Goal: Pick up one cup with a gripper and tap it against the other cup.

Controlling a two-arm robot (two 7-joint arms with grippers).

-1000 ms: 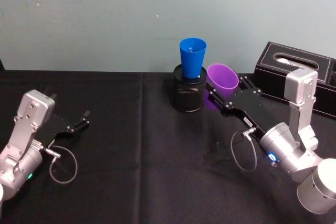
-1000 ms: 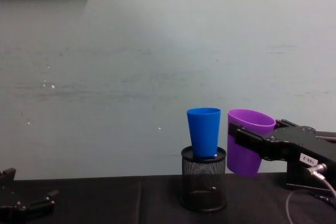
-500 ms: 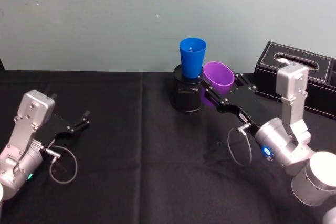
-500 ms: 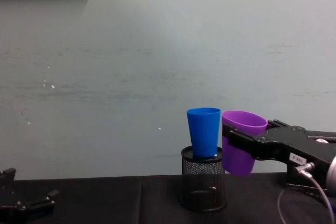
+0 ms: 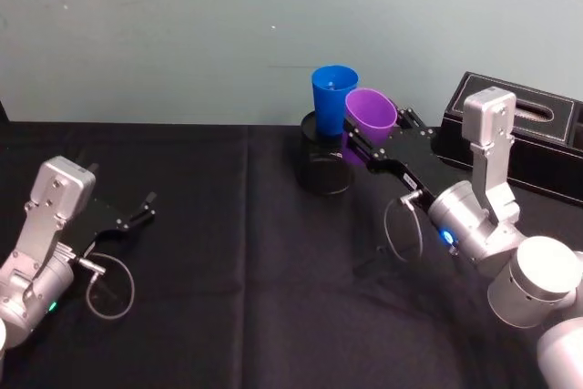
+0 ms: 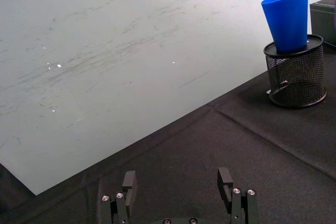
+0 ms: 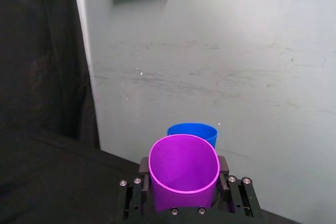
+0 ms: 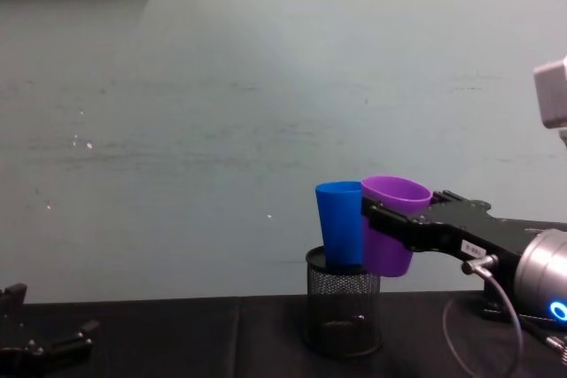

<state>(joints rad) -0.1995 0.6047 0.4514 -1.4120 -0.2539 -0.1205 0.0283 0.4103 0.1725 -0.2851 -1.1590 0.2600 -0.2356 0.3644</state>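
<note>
R gripper (image 5: 380, 138) clenched on purple cup (image 5: 370, 114), held off table, rim level w/ blue cup (image 5: 333, 97), not yet touching it. Blue cup sits in mesh pen holder (image 5: 321, 170). Pickup done; tap not yet at contact. L gripper (image 5: 138, 212) parked far left, jaws apart.

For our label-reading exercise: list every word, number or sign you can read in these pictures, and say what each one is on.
No text can be read.
Small white label on the right gripper: too small to read.
The purple cup it holds and the blue cup: plain, no print.
</note>
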